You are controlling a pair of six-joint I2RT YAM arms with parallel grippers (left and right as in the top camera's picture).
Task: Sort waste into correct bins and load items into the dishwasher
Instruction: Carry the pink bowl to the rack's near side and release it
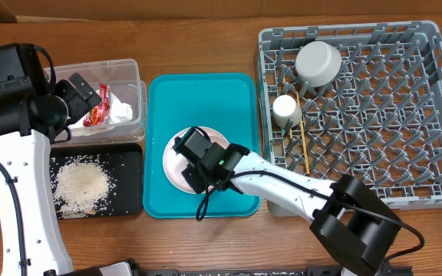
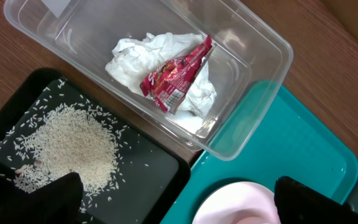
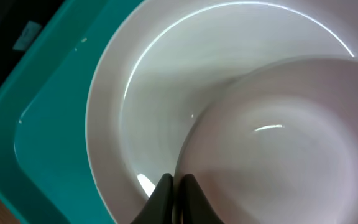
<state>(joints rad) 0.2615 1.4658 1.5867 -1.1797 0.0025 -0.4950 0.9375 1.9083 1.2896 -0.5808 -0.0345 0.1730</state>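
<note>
A pale pink plate (image 1: pixel 173 165) (image 3: pixel 154 93) lies on the teal tray (image 1: pixel 206 100). A pale bowl (image 3: pixel 278 149) stands on the plate. My right gripper (image 1: pixel 192 178) (image 3: pixel 178 183) is shut on the bowl's near rim, and from overhead it hides the bowl. My left gripper (image 1: pixel 83 96) (image 2: pixel 179 205) hangs open and empty over the clear tub (image 1: pixel 129 65) (image 2: pixel 272 68). The tub holds a crumpled white napkin (image 2: pixel 132 59) and a red wrapper (image 2: pixel 176 78). Rice crumbs (image 1: pixel 81 184) (image 2: pixel 73 146) lie in the black tray (image 1: pixel 129 184).
The grey dish rack (image 1: pixel 405 115) at the right holds an upturned bowl (image 1: pixel 318 63), a cream cup (image 1: pixel 286 110) and chopsticks (image 1: pixel 304 142) in its left part. The clear tub and black tray sit just left of the teal tray.
</note>
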